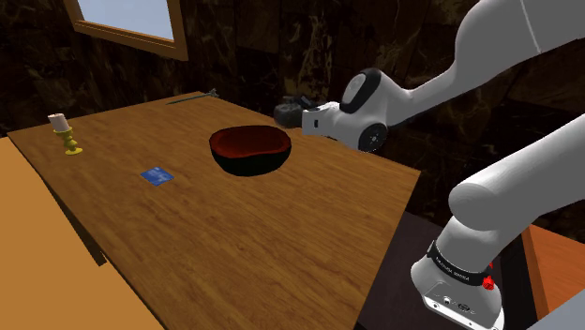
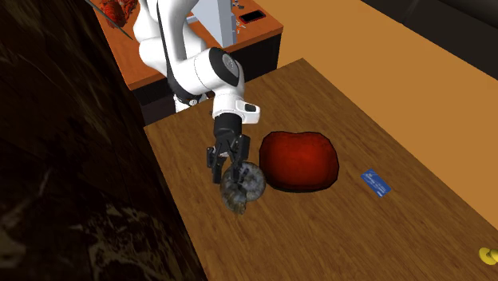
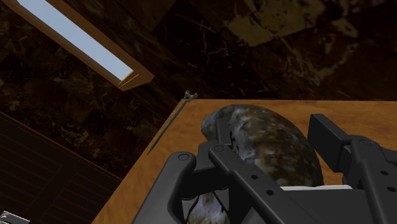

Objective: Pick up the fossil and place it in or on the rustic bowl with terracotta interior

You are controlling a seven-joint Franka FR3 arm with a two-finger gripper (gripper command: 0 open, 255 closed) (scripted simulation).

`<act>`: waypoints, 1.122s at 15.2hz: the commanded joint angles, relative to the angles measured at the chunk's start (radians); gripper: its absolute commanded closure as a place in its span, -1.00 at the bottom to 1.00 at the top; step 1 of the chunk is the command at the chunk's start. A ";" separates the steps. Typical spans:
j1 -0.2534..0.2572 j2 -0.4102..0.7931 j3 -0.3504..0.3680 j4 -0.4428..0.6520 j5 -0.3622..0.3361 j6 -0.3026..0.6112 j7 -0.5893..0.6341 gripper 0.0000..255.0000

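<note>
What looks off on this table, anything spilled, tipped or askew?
Nothing spilled or damaged. The bowl and candle holder stand upright, and the blue card lies flat. Only oddity: a thin dark rod lies right along the table edge by the wall. The claw clasps the fossil beside the bowl.

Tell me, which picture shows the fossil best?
The second exterior view: nearly the whole grey fossil shows beside the bowl, clasped in the gripper. The wrist view's fingers cover part of it; the shoulder view gives a small grey patch behind the bowl.
</note>
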 commanded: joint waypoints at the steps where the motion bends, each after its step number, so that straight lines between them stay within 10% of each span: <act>1: -0.001 -0.024 -0.010 0.010 0.014 0.031 -0.022 1.00; 12: -0.019 -0.115 -0.052 0.069 0.108 0.169 -0.155 1.00; 17: 0.007 -0.149 0.079 0.072 0.370 0.113 -0.304 1.00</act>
